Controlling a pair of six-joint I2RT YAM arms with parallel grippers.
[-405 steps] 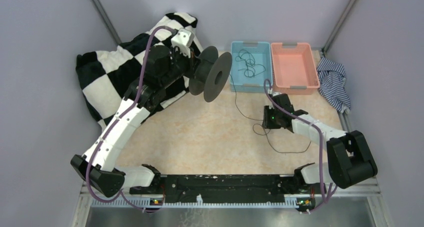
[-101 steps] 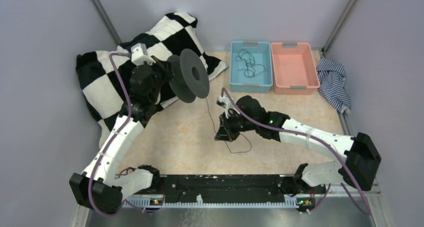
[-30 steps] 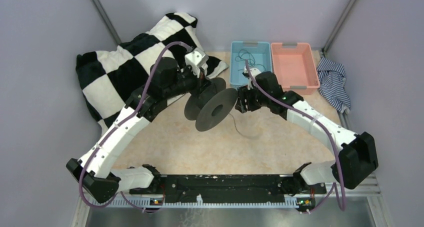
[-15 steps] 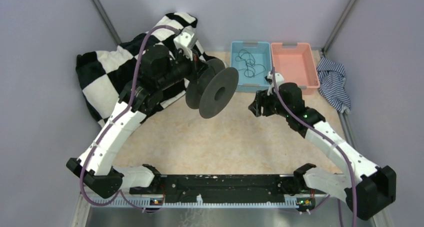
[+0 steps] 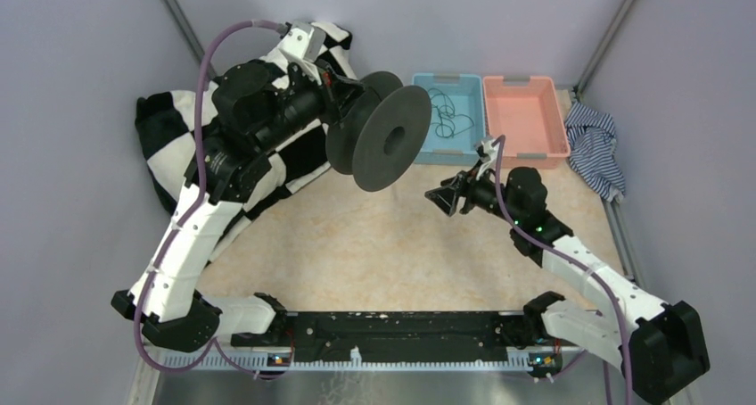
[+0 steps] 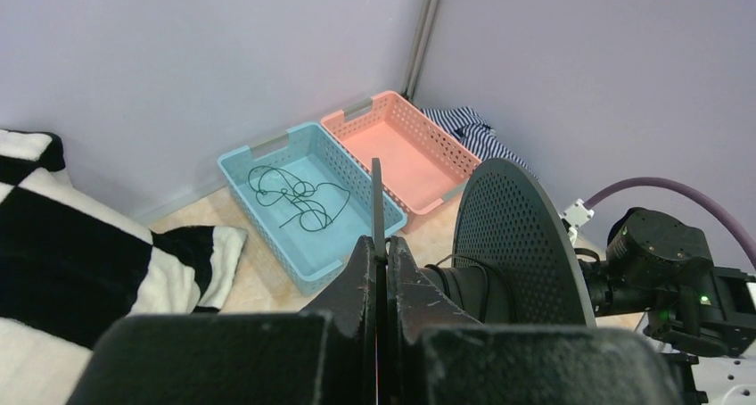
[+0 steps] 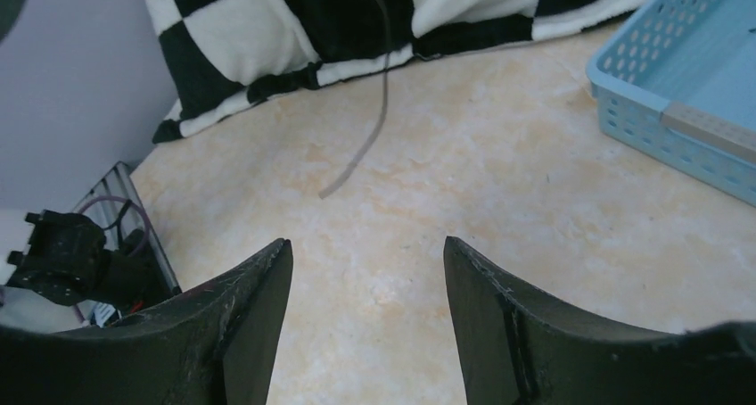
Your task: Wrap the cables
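My left gripper (image 5: 346,99) is shut on the thin edge of one flange of the dark round spool (image 5: 385,142) and holds it raised and tilted. In the left wrist view the jaws (image 6: 378,244) pinch that flange, and a thin black cable (image 6: 465,271) lies wound on the hub beside the perforated flange (image 6: 517,235). Its loose end (image 7: 382,102) hangs in the right wrist view. My right gripper (image 5: 443,197) is open and empty, well above the table, right of the spool. More cables (image 5: 443,118) lie tangled in the blue bin (image 5: 424,151).
A pink bin (image 5: 524,119) stands empty beside the blue one (image 6: 352,222). A striped cloth (image 5: 593,146) lies at the right wall. A black-and-white checkered blanket (image 5: 169,146) covers the back left, also in the right wrist view (image 7: 312,30).
My left arm lifted the spool up and back toward the blue bin. My right gripper rose from the table. The cable on the table no longer shows there.
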